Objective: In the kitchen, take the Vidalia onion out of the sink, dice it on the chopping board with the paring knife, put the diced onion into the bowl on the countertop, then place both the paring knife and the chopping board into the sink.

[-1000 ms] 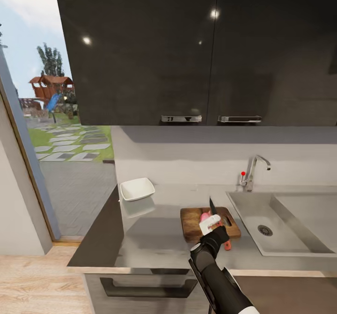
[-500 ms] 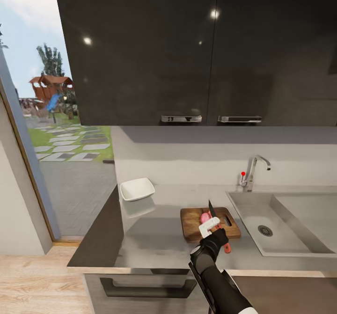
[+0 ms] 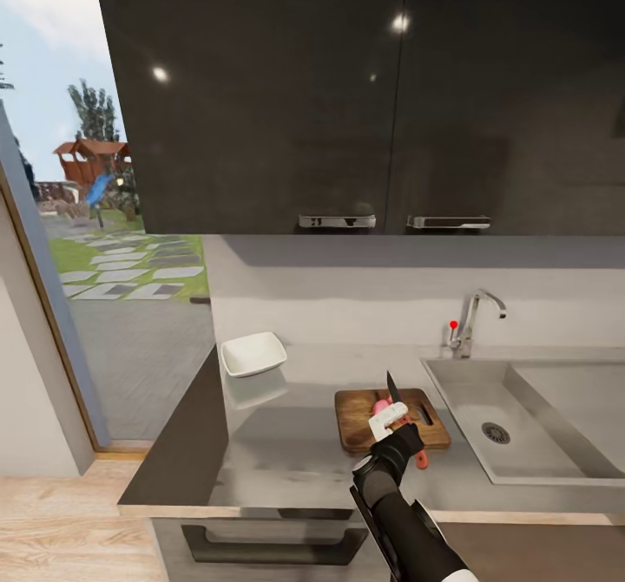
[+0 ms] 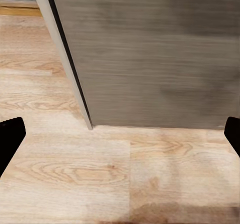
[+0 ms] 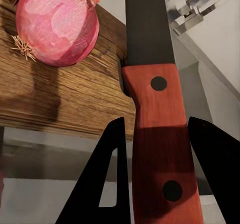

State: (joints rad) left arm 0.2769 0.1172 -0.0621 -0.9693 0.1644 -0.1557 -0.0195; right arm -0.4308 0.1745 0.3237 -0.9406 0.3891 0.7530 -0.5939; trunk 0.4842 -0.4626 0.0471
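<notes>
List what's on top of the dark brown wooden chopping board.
The pinkish round onion sits whole on the dark brown wooden chopping board. The right gripper holds the red-handled knife over it; the gripper hides part of the board.

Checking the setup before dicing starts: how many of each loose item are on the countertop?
Onion: 1
Paring knife: 0
Chopping board: 1
Bowl: 1
Total: 3

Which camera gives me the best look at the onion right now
The right wrist view: the onion sits close up on the chopping board, whole, with skin and root hairs clear, beside the paring knife. In the head view it is a small pink spot partly behind the right gripper. The left wrist view faces floor and cabinet.
</notes>
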